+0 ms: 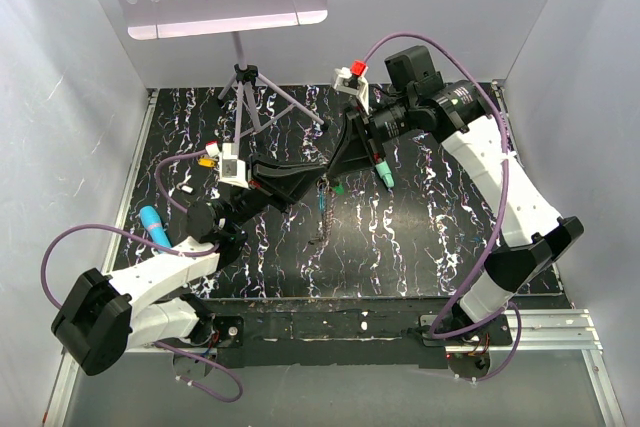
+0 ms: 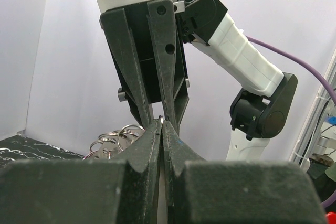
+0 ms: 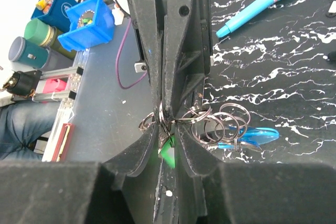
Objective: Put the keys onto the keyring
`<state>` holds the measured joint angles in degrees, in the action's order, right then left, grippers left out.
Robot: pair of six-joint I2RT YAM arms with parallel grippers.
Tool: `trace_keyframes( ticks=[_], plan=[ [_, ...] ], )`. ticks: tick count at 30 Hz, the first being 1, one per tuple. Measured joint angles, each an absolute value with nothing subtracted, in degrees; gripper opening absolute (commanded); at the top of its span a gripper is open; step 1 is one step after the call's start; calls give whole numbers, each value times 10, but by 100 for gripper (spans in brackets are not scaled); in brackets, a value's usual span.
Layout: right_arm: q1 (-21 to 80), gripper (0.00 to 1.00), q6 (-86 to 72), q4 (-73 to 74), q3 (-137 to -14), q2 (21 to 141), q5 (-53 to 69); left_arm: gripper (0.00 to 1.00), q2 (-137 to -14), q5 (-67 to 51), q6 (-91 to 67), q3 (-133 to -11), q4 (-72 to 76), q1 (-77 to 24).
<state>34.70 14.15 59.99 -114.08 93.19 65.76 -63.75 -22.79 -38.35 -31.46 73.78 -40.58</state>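
Background: blue bin (image 3: 86, 35) holds small bits; keyring (image 3: 254, 136) foreground.

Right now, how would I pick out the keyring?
Over the black white-veined table, find where the right hand meets the left hand. The keyring is the cluster of silver wire rings at their fingertips; its curved blue plastic clasp sets it apart from the straight cyan pen.

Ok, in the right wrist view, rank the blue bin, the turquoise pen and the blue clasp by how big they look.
1. blue bin, covers the most area.
2. turquoise pen, longer than the bin but thin.
3. blue clasp, smallest, though nearer the camera than the pen.
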Motion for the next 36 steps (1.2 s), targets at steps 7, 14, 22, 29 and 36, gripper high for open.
trace_keyframes(
  ticks=[7,14,22,29,36],
  plan=[
    [356,13,150,602,-1138,932,649,0,-635,-225,-383,-315,740,-406],
    [356,21,152,603,-1138,932,649,0,-635,-224,-384,-315,740,-406],
    [357,22,151,603,-1138,932,644,0,-635,-224,-384,-314,740,-406],
    [357,23,147,603,-1140,932,640,0,-635,-224,-384,-314,740,-406],
    [357,25,140,604,-1142,932,632,0,-635,-224,-386,-309,742,-406]
  ],
)
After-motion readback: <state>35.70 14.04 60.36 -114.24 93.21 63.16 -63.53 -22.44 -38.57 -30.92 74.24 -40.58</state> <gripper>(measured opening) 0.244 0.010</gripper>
